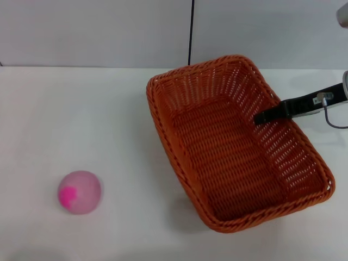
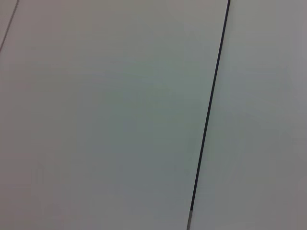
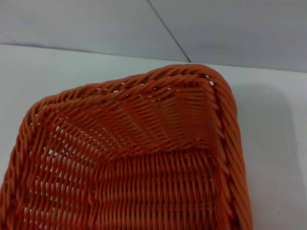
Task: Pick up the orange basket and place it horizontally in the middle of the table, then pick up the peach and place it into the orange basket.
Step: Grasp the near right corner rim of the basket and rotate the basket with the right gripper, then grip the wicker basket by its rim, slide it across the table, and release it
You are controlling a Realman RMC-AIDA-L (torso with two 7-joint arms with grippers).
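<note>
- Jaws of the right gripper (image 1: 260, 118): a dark finger reaches in from the right edge of the head view and lies over the right long wall of the orange basket (image 1: 228, 157). Only this one finger shows, so whether the jaws are released or clenched on the rim cannot be told.
- Left gripper: not in view anywhere. The left wrist view shows only a plain pale surface crossed by a thin dark line.
- Basket position: right of centre in the head view, resting on the worktop (image 1: 65, 109), long axis skewed diagonally from upper centre to lower right.
- Peach (image 1: 79, 191): lower left of the head view, on the worktop, well apart from the basket.
- Step in hand, as a judgement: the first step, seating the basket. It is not yet square or central.
- Next move calls for: a firm hold on the flared wall, then a turn and a shift toward the frame centre until the long sides run level.
- Remaining step: peach into basket, not yet begun.
- Basket material: burnt-orange woven wicker, ribbed rows on floor and walls, thick braided rim, rounded corners. The right wrist view shows one corner close up.
- Handling judgement: the weave looks stiff and light and may slide.
- Peach form: round, smooth, pale pink, magenta blotch on its left side; likely to roll.
- Worktop surface: flat, white, unmarked.
</note>
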